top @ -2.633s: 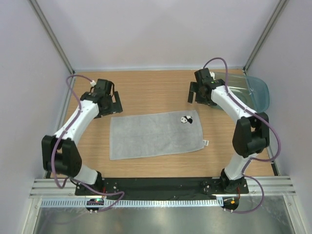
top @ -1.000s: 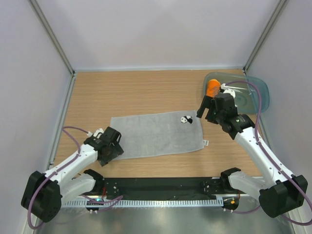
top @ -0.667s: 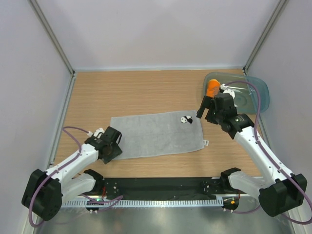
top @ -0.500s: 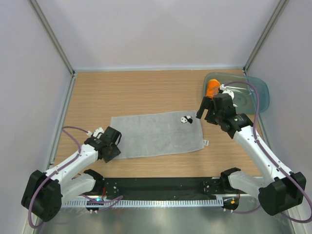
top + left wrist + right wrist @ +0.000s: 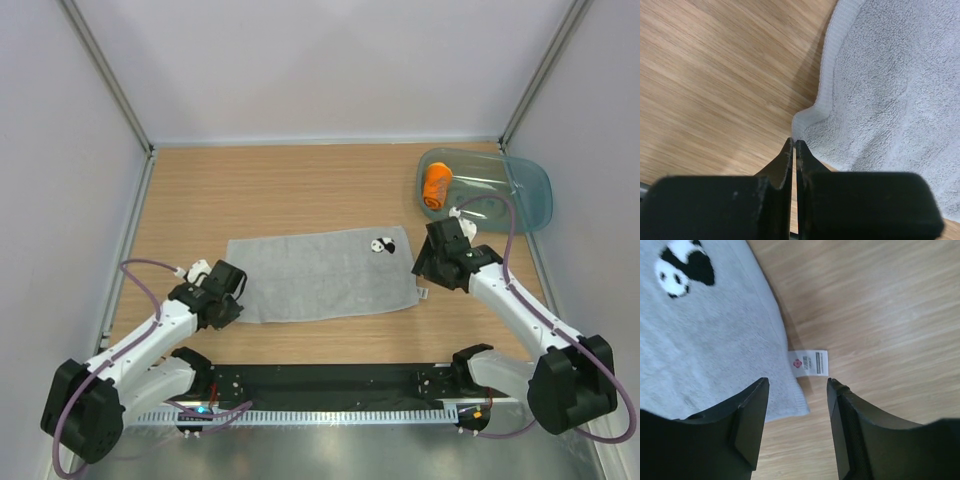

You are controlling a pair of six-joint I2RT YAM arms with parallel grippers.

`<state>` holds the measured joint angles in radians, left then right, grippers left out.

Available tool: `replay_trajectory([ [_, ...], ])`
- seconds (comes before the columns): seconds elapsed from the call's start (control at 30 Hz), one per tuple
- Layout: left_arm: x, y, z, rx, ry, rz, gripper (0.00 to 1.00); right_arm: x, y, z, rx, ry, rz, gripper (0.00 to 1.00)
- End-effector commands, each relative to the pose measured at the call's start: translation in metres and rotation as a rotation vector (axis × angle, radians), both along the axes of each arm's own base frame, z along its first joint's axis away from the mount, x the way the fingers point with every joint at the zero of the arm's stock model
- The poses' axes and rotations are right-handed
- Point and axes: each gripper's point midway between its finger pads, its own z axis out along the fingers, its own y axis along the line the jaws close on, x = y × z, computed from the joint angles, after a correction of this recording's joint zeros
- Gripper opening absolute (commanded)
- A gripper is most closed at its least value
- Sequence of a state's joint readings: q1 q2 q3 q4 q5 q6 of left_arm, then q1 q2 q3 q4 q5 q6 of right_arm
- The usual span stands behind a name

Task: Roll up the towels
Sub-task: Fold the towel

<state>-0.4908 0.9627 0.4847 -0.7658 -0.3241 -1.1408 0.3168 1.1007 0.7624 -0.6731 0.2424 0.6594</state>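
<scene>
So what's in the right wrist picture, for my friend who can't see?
The right gripper stands open over a corner of a grey towel on a wooden table. A white label sticks out there, and a panda picture shows top left.

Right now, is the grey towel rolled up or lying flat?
Flat. The grey towel lies spread on the wooden table, its panda patch showing.

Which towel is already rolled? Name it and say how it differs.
The orange towel: it is a short roll lying inside the blue-green tub. The grey towel is spread flat on the table, unrolled.
</scene>
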Motion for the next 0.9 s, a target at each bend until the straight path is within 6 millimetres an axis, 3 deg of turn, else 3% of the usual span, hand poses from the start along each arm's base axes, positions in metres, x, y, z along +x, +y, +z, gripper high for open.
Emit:
replay_trajectory([
  [0.0, 0.011, 0.005, 0.017, 0.026, -0.064, 0.006, 0.0, -0.008, 0.006, -0.017, 0.057, 0.046, -0.033, 0.55],
  [0.17, 0.014, 0.004, 0.025, 0.021, -0.086, 0.0, 0.01, -0.02, 0.011, -0.035, 0.089, 0.093, -0.02, 0.48],
  [0.43, 0.014, 0.003, 0.029, 0.007, -0.107, -0.004, 0.0, -0.032, 0.025, -0.058, 0.147, 0.167, 0.024, 0.47],
  [0.63, 0.014, 0.003, 0.029, 0.007, -0.111, -0.006, 0.01, -0.038, 0.028, -0.064, 0.168, 0.184, 0.038, 0.43],
  [0.73, 0.015, 0.003, 0.031, 0.007, -0.117, -0.008, 0.0, -0.041, 0.029, -0.064, 0.176, 0.183, 0.044, 0.35],
  [0.87, 0.015, 0.003, 0.033, 0.008, -0.123, -0.01, 0.0, -0.041, 0.029, -0.063, 0.176, 0.179, 0.045, 0.13],
])
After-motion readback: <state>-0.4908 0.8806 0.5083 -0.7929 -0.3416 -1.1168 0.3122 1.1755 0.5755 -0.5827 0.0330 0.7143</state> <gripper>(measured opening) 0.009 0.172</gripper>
